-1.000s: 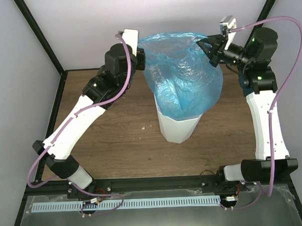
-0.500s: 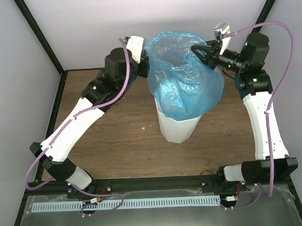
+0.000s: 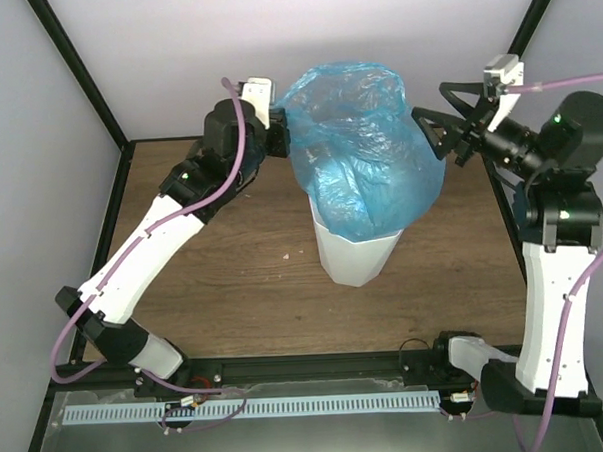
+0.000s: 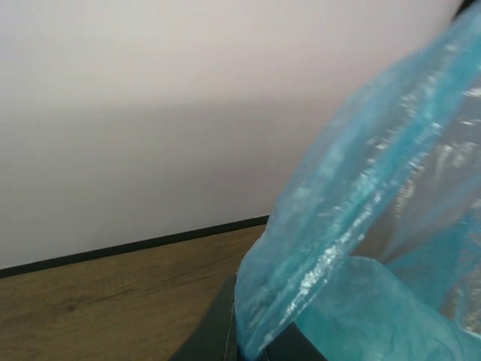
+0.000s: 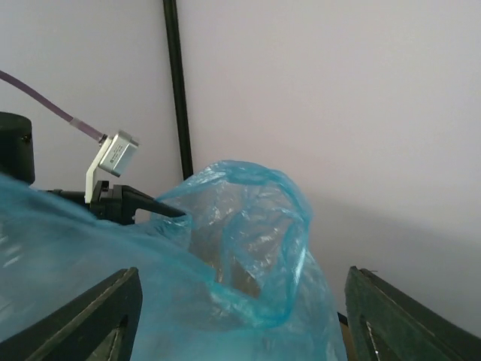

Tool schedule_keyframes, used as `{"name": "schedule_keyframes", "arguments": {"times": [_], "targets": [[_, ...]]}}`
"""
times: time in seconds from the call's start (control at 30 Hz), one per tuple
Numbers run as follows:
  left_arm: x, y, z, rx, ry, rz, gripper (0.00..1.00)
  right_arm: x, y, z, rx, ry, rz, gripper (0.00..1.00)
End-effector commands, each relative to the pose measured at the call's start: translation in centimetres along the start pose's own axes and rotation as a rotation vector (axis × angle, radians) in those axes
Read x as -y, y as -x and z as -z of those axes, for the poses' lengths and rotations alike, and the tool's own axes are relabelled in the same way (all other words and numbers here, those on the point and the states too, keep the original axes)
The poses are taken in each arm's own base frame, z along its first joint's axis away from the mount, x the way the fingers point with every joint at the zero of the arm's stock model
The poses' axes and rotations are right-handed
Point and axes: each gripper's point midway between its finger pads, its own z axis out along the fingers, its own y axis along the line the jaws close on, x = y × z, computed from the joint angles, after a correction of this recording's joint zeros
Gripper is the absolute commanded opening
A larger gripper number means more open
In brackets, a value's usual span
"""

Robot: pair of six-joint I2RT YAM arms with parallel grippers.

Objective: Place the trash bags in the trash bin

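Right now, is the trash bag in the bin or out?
Partly in: the trash bag sits bottom-first inside the trash bin, mostly ballooning above its rim, one edge pinched by the left gripper.

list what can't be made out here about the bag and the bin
- Top external: trash bin interior, covered by the trash bag bulging above its rim.
- Left wrist: left gripper fingertips, buried in film, cut off by the bottom edge.
- Right wrist: the bin, outside the frame.

Left arm reaches toward the tabletop's (image 3: 233, 259) far edge, left gripper (image 3: 277, 128) raised, jaws pinched shut on the trash bag (image 3: 363, 148). Right arm stands tall at the right edge, right gripper (image 3: 428, 100) jaws spread wide.
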Motion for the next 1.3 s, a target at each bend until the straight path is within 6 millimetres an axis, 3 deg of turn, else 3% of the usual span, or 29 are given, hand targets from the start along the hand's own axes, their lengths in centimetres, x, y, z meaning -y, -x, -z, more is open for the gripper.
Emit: {"name": "schedule_keyframes", "arguments": {"times": [0.0,0.1,0.2,0.37,0.47,0.57,0.7,0.77,0.93,1.1,1.27], "targets": [[-1.4,1.7,1.2,0.059,-0.002,0.088,0.04,1.1,-1.3,1.1,-0.058,-0.090,-0.049,0.77],[-1.1,1.7,1.2,0.056,-0.027,0.090,0.04,5.3,-2.6,2.8,-0.086,-0.325,-0.075,0.76],[-0.6,1.5,1.1,0.046,-0.056,0.089,0.04,8.6,-5.4,4.7,-0.173,-0.463,-0.115,0.74],[-0.2,1.0,0.8,0.043,-0.085,0.081,0.04,11.4,-10.0,7.4,-0.315,-0.528,-0.164,0.72],[1.2,0.7,0.9,0.048,-0.171,0.080,0.04,11.3,-11.6,8.2,-0.393,-0.535,-0.092,0.63],[3.1,0.7,1.1,0.056,-0.282,0.074,0.04,9.7,-13.4,8.3,-0.483,-0.437,-0.007,0.56],[5.2,0.5,1.4,0.059,-0.413,0.080,0.04,4.6,-15.4,8.0,-0.537,-0.186,0.084,0.48],[6.2,0.5,1.7,0.064,-0.470,0.107,0.04,3.7,-16.2,8.1,-0.553,-0.159,0.116,0.40],[8.8,1.3,2.4,0.081,-0.635,0.170,0.04,2.1,-18.7,7.3,-0.611,-0.064,0.161,0.32],[10.7,2.0,3.0,0.079,-0.736,0.216,0.04,-1.2,-20.8,4.5,-0.640,0.121,0.078,0.28],[9.8,1.5,3.2,0.070,-0.688,0.215,0.04,-3.3,-20.7,0.4,-0.652,0.228,0.014,0.23]]}}
